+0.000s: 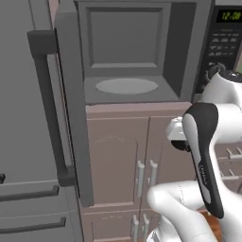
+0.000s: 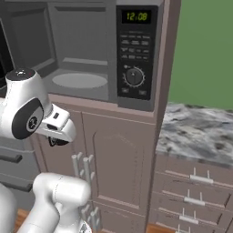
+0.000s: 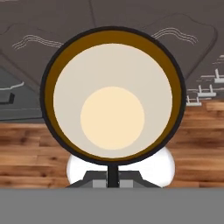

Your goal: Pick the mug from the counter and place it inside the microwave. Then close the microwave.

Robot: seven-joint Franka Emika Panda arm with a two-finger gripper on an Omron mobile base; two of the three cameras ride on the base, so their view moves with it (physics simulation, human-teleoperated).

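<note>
Mug [image 3: 112, 94] handle clamped in the closed claw [image 3: 112, 173], mouth toward the camera.

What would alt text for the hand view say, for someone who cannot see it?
Looking straight down into the open mouth of the mug, a black ring with a cream inside, held in the shut end effector. Behind it lie a wooden floor and dark cabinet fronts.
</note>
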